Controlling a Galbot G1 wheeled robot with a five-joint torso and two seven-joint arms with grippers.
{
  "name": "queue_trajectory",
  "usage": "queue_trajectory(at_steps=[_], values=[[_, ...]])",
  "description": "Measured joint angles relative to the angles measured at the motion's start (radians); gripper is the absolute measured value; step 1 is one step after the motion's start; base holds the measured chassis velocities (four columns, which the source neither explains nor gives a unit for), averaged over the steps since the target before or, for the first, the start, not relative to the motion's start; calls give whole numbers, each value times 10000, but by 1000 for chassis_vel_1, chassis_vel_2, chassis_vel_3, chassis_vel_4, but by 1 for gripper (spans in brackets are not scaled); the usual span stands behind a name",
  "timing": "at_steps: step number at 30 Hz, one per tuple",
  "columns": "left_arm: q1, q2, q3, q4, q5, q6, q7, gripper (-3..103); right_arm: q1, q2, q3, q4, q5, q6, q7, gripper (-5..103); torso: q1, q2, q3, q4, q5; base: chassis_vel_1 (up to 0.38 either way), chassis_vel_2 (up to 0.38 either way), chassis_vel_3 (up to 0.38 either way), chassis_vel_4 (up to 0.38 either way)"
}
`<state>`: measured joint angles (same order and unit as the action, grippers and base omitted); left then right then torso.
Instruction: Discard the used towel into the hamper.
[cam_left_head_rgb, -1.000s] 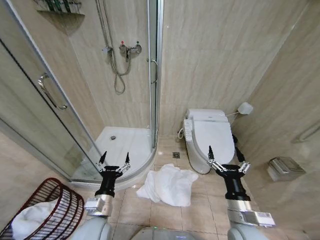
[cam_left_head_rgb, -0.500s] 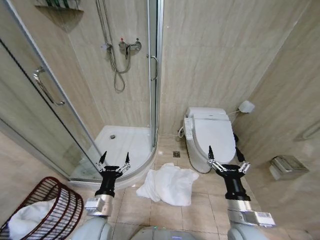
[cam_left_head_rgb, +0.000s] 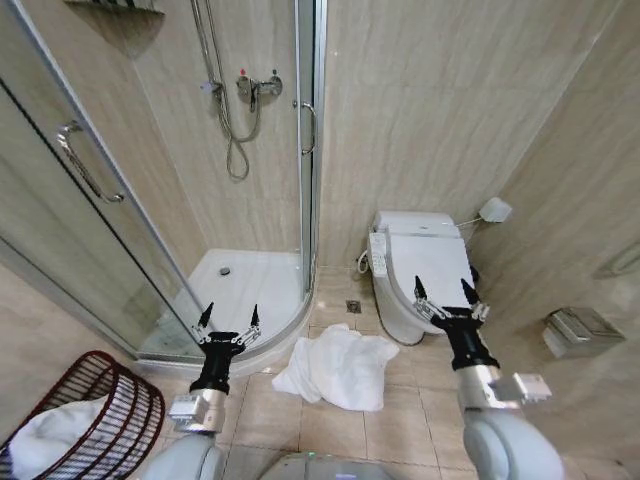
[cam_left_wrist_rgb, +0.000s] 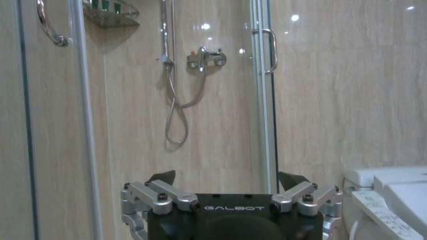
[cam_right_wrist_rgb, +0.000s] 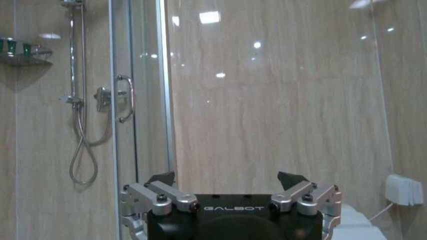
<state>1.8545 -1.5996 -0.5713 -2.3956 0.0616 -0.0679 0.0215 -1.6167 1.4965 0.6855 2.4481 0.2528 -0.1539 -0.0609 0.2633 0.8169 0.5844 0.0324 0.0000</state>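
Head view: used white towel (cam_left_head_rgb: 338, 366) crumpled on the floor tiles, at about 12 o'clock from the robot's base, between the two raised arms. Long axis roughly 9-to-3, a fold reaching toward the toilet (cam_left_head_rgb: 425, 280) at 1 o'clock. Left gripper (cam_left_head_rgb: 228, 320) held up at 10 o'clock of the towel, fingers spread wide, nothing in them. Right gripper (cam_left_head_rgb: 445, 294) up at 2 o'clock of the towel, tilted, fingers likewise wide apart and empty. Both well above the cloth, neither touching it; left looks slightly nearer, though hard to call.

Hamper (cam_left_head_rgb: 95, 418), dark reddish-brown open weave, at 8 o'clock of the towel, well apart from it, just beside the left arm, already holding some white cloth (cam_left_head_rgb: 50, 440). Left arm therefore the likelier carrier.

Around: curved shower tray rim (cam_left_head_rgb: 285, 345) touching or nearly touching the towel's far edge at 11 o'clock; glass shower door (cam_left_head_rgb: 90, 200) standing beyond the hamper. Floor between towel and hamper bare, nothing blocking a sweep toward 8 o'clock.

Left wrist view: open left fingers (cam_left_wrist_rgb: 160, 187) facing the shower hose (cam_left_wrist_rgb: 175, 110).
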Motion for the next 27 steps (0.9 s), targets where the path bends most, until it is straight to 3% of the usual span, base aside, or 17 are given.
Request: queue_trajectory(at_steps=[2, 5, 7, 9, 17, 20, 27], values=[[0, -2, 0, 0, 0, 0, 0, 100, 81, -140, 235, 366, 179, -623, -593, 100, -55, -117, -62, 0, -4, 0, 0, 0, 0], [0, 0, -1, 0, 0, 0, 0, 100, 43, -186, 318, 125, 125, -540, -1056, 100, -104, -223, -126, -1, -5, 0, 0, 0, 0], [0, 0, 0, 0, 0, 0, 0, 100, -66, -93, 243, -723, -409, 673, -1265, 100, -155, -351, -194, -1, 4, 0, 0, 0, 0], [1, 0, 0, 0, 0, 0, 0, 100, -100, -5, 187, -948, -568, 991, -1253, 100, -174, -399, -224, -1, 2, 0, 0, 0, 0], [0, 0, 0, 0, 0, 0, 0, 100, -283, 339, -109, -1817, -901, 1782, -705, 100, -327, -760, -436, -1, 0, 0, 0, 0, 0], [0, 0, -1, 0, 0, 0, 0, 100, -352, 546, -407, -2306, -1006, 2094, 93, 100, -397, -922, -528, -1, 0, 0, 0, 0, 0], [0, 0, 0, 0, 0, 0, 0, 100, -652, 741, -640, -2715, -998, 2252, 753, 100, -524, -1217, -694, -1, 0, 0, 0, 0, 0]])
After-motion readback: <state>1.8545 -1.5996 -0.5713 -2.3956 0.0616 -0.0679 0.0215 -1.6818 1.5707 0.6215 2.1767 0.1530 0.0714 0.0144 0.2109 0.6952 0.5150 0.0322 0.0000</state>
